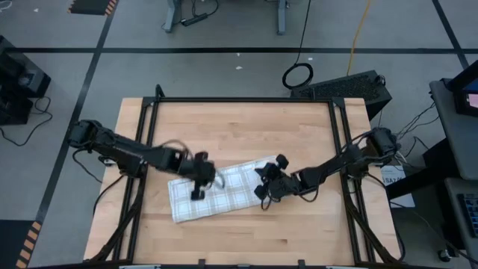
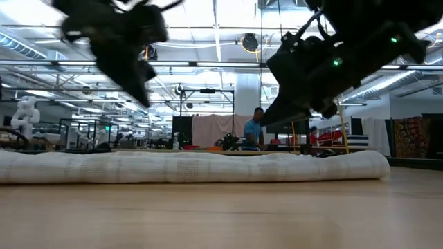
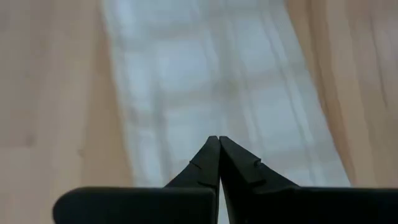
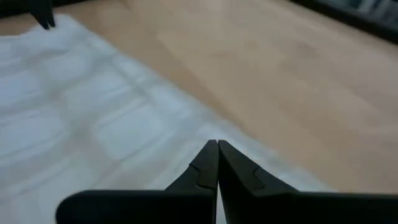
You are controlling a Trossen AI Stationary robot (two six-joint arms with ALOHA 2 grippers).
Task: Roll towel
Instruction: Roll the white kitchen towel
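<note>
White cloth with a grey-tan grid, the towel (image 1: 222, 191) lies as a long folded strip slanting across the middle of the wooden table (image 1: 239, 127), one end toward the near left, the other toward the right arm. No brand, label or writing can be read on it in any view.

From above, the left gripper (image 1: 200, 177) hangs over the strip's left part and the right gripper (image 1: 267, 181) sits at its right end. The table-level view adds what the overhead one cannot: the towel (image 2: 194, 166) is a low, thick band lying flat on the wood with a rounded right end, and both grippers (image 2: 142, 86) (image 2: 287, 114) are raised clear of it, not touching. That view also shows the room behind, where a person (image 2: 255, 129) in a blue top stands far off.

The wrist views settle the fingers. The left gripper (image 3: 219, 144) has its two tips pressed together, holding nothing, with the towel (image 3: 217, 81) below. The right gripper (image 4: 217, 148) is likewise pressed together and empty, above the towel's (image 4: 81, 124) edge where cloth meets bare wood.
</note>
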